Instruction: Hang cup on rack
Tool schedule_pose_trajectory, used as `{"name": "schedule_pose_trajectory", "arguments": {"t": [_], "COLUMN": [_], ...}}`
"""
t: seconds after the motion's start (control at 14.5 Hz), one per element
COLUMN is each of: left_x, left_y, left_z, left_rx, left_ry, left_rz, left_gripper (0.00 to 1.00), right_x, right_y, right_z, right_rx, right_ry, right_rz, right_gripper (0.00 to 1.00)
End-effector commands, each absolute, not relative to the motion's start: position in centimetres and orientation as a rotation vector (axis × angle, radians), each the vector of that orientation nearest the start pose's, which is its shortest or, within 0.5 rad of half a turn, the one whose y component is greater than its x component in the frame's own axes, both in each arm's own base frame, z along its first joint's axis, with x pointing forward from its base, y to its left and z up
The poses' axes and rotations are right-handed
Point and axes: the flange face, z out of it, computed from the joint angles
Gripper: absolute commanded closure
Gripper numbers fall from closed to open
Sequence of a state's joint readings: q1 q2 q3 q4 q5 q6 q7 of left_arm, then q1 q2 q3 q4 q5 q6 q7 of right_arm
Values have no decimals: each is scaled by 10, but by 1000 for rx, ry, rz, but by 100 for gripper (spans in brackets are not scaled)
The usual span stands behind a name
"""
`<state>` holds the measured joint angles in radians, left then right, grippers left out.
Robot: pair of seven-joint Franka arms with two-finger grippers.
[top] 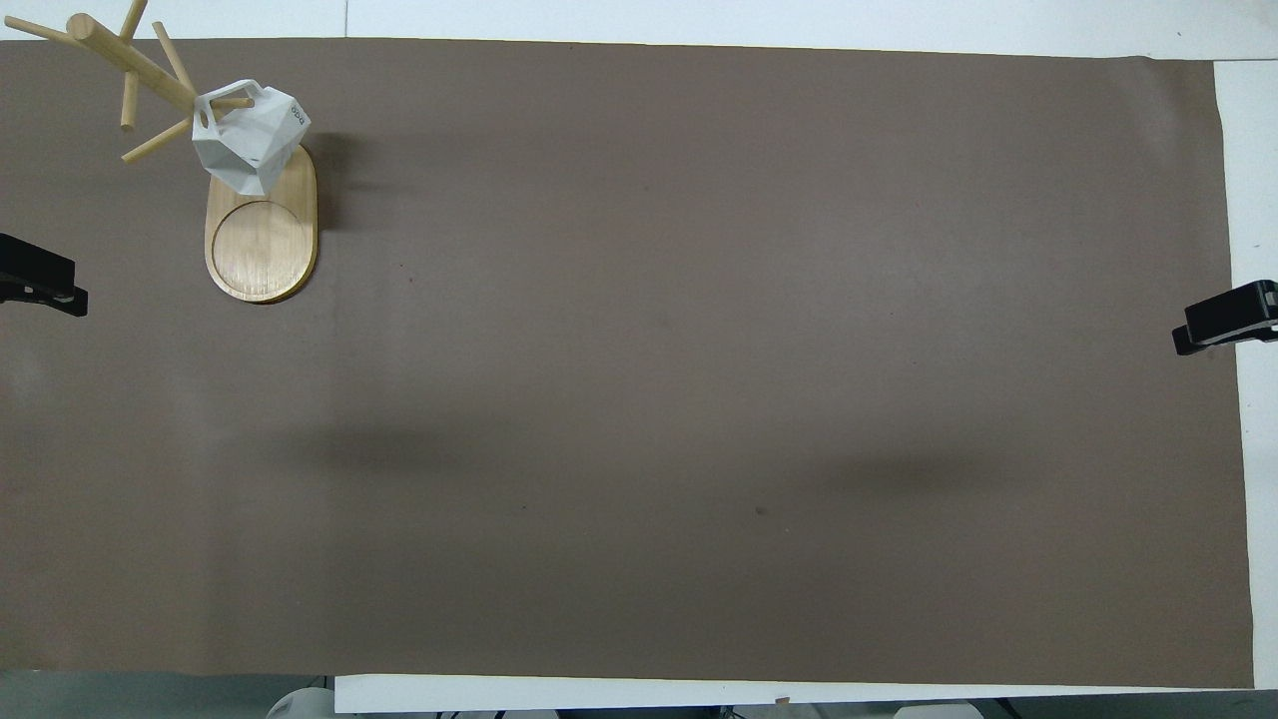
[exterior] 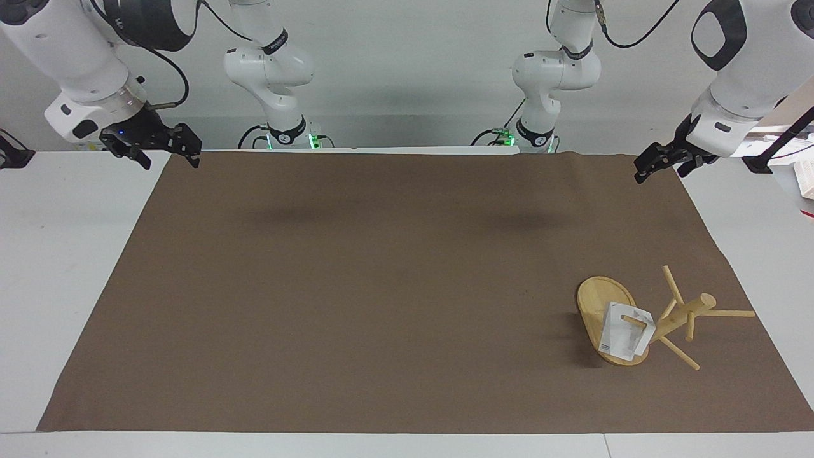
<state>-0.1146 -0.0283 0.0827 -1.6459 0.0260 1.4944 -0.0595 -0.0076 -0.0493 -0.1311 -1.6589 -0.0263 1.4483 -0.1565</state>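
You will find the cup (exterior: pixel 626 334) hung by its handle hole on a low peg of the rack (exterior: pixel 642 318), which stands on the brown mat (exterior: pixel 381 286) toward the left arm's end of the table, well away from the robots. The left gripper (exterior: pixel 661 166) hovers, jaws apparently spread and holding nothing, over the mat's end on its own side. The right gripper (exterior: pixel 168 149) waits likewise wide and unloaded over the mat's edge at its end.

White table (exterior: pixel 63 267), brown mat (exterior: pixel 381 286) covering most of it, bamboo mug rack (exterior: pixel 604 312) standing on the mat toward the left arm's end
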Motion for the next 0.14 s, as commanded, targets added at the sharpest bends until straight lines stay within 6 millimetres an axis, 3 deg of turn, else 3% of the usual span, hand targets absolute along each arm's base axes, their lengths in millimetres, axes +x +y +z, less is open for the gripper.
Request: {"name": "schedule_pose_trajectory", "arguments": {"t": [0.0, 0.07], "left_x": [538, 537], "left_y": [-10, -10], "left_z": [603, 603], "left_rx": [-3089, -3090], "left_ry": [-16, -7], "left_rz": [202, 202], "left_gripper": [0, 0], "right_x": [514, 514], "right_y": [-77, -78], "right_z": [599, 599], "right_rx": [-3135, -3136], "right_ry": [-9, -9], "right_rz": [262, 263], "right_gripper": [1, 1]}}
